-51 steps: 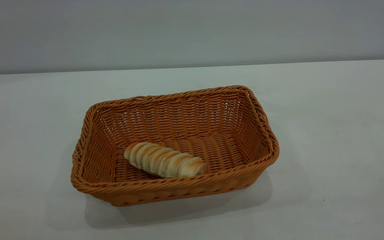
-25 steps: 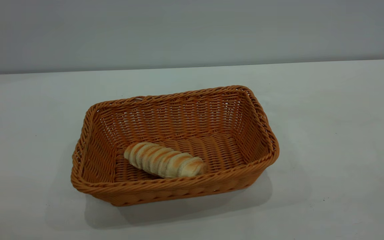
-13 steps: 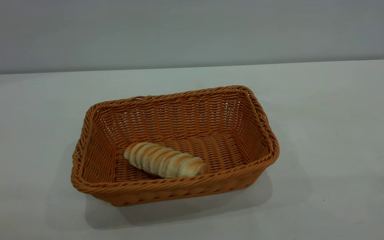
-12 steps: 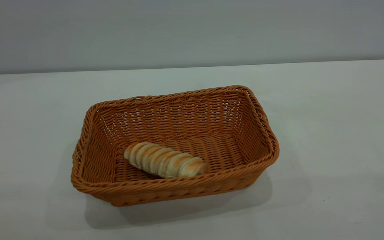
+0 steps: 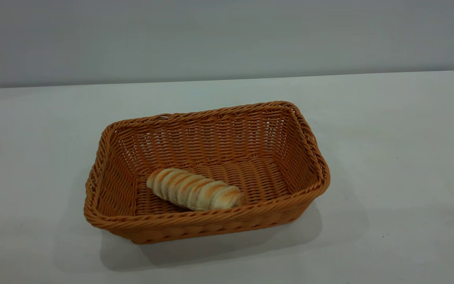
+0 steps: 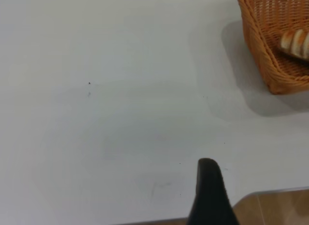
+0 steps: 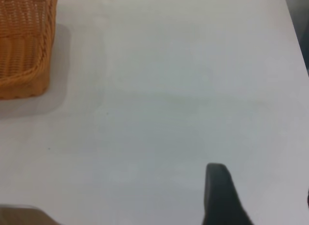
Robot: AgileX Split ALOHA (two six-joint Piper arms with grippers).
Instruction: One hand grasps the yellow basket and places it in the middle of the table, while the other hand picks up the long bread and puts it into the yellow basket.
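The yellow basket [image 5: 207, 225] stands near the middle of the white table [image 5: 388, 157]. The long bread [image 5: 195, 194] lies on the basket's floor, against its front wall. Neither gripper appears in the exterior view. In the left wrist view a corner of the basket [image 6: 263, 51] with the bread's end [image 6: 295, 42] sits far off. My left gripper [image 6: 256, 186] shows one black finger [image 6: 208, 191] over bare table, with nothing beside it. My right gripper [image 7: 263, 189] shows one finger [image 7: 219, 196] and a sliver of the other at the frame's edge, empty, far from the basket [image 7: 21, 46].
A grey wall [image 5: 227, 35] rises behind the table's far edge. The table's near edge, with brown floor [image 6: 275, 208] beyond it, lies close to the left gripper. A side edge of the table [image 7: 294, 27] shows in the right wrist view.
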